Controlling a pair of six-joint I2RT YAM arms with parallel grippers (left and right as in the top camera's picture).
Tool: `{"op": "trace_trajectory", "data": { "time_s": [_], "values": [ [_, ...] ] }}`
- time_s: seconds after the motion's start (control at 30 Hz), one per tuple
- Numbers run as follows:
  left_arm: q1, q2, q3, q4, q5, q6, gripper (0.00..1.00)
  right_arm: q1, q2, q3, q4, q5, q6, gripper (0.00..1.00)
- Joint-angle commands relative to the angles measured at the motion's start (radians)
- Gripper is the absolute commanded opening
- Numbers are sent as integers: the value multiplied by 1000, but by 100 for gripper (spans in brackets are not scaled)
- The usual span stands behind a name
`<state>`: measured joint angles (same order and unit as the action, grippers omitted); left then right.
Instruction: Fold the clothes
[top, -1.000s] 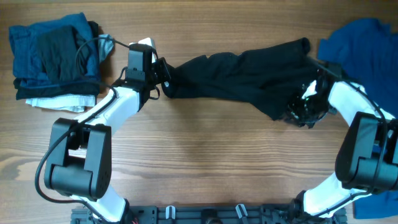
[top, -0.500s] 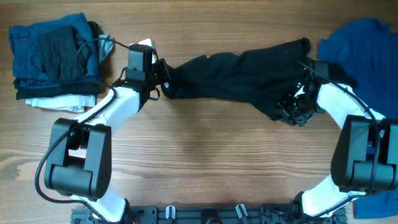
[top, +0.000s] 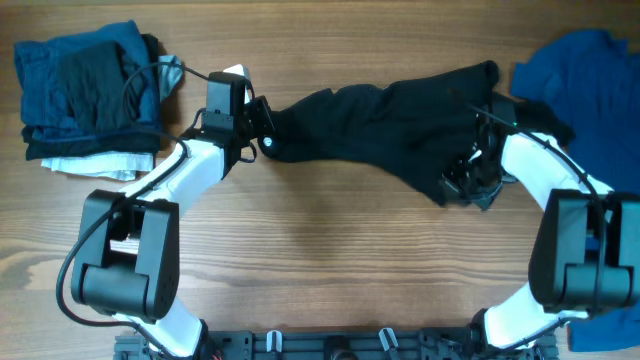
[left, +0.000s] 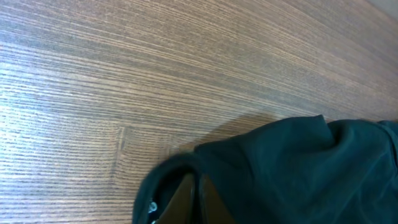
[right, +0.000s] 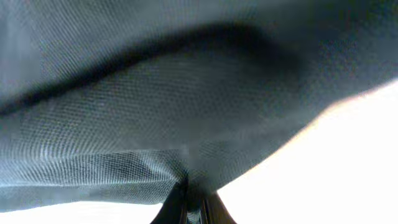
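We're pinching the black T-shirt with left gripper and right gripper, not folded yet, blue shirt waiting too.

wood-grain counter fills the far and left of the view. a black t-shirt lies bunched at the near right, its edge pinched in the closed left tool.

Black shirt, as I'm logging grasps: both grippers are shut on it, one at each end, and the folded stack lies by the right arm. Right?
Not quite. The overhead view shows the folded stack by the left arm; a loose blue shirt lies by the right one. The rest holds: left gripper and right gripper are each shut on an end of the black shirt.
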<state>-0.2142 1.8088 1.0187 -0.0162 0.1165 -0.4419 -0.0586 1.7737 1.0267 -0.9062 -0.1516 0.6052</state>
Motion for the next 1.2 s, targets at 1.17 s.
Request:
{"op": "trace_trajectory", "data": {
  "time_s": [1.17],
  "values": [
    [2,5,14,-101,-2,16,4,22,-62,98,761,118,-479,40]
  ]
}}
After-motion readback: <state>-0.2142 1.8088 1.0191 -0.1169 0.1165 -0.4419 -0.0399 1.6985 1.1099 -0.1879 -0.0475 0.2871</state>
